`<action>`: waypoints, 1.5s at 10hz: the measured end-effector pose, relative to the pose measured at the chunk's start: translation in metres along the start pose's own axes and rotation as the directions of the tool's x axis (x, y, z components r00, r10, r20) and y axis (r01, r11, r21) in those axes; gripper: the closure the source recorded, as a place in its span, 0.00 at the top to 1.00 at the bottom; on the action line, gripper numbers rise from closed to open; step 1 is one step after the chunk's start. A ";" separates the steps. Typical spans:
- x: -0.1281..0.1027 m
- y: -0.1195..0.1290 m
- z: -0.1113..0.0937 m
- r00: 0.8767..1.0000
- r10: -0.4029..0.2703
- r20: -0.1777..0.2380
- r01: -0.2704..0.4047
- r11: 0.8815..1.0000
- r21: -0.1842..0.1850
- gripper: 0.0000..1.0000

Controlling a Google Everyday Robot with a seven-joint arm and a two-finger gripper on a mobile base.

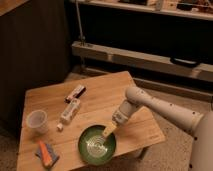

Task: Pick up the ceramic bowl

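Observation:
The ceramic bowl (96, 146) is a wide, glossy green bowl with pale swirl marks inside. It sits near the front edge of the wooden table (105, 92). My white arm comes in from the right and reaches down to it. My gripper (109, 131) is at the bowl's upper right rim, with its yellowish fingers (110, 129) over the rim.
A translucent plastic cup (37, 120) stands at the table's left. A white packet (70, 110) and a dark snack bar (76, 93) lie in the middle. An orange and blue item (45, 153) lies at the front left. A shelf and dark cabinet stand behind.

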 end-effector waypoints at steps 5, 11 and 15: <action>0.010 -0.010 -0.009 0.999 0.015 0.032 -0.014 0.999 -0.043 0.00; 0.003 0.000 -0.015 0.999 0.032 0.038 -0.033 0.999 0.023 0.00; -0.007 -0.006 -0.025 0.999 0.021 0.030 -0.021 1.000 0.006 0.00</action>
